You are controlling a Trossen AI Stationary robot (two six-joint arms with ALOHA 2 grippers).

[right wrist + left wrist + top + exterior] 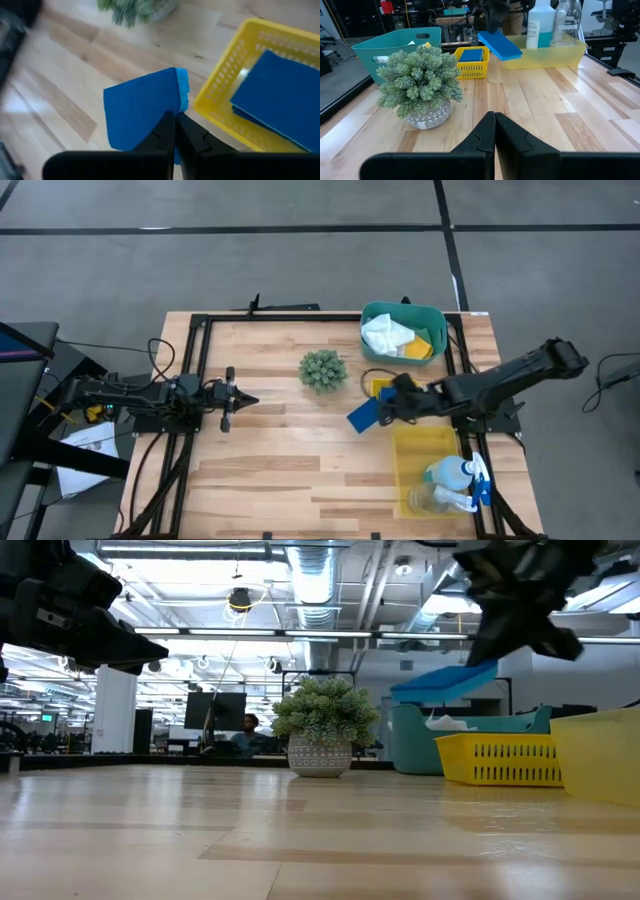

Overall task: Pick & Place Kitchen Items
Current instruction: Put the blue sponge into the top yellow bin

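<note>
A blue sponge (363, 416) hangs above the table's middle right, with my right gripper (384, 408) shut on it. It also shows in the right wrist view as the blue sponge (142, 107) ahead of my right gripper (175, 121). Beside it stands a small yellow basket (377, 386) with another blue sponge (280, 95) lying flat in it. A white cloth (386, 335) and a yellow sponge (419, 348) lie in the teal bin (432, 313). My left gripper (240, 399) waits shut at the table's left, touching nothing. My right gripper pinches the blue sponge between its two fingers at one edge, near a corner (176, 106). The fingers slant down from the table's right side. The sponge sticks out beyond the fingertips toward the table's left, a little tilted and lifted clear of the table (445, 680).
A spiky green plant ball (323, 370) in a pot stands at the table's middle. A yellow bin (425, 452) at the near right holds a spray bottle (450, 472) and a clear bottle (428, 498). Bare wood lies between the two arms.
</note>
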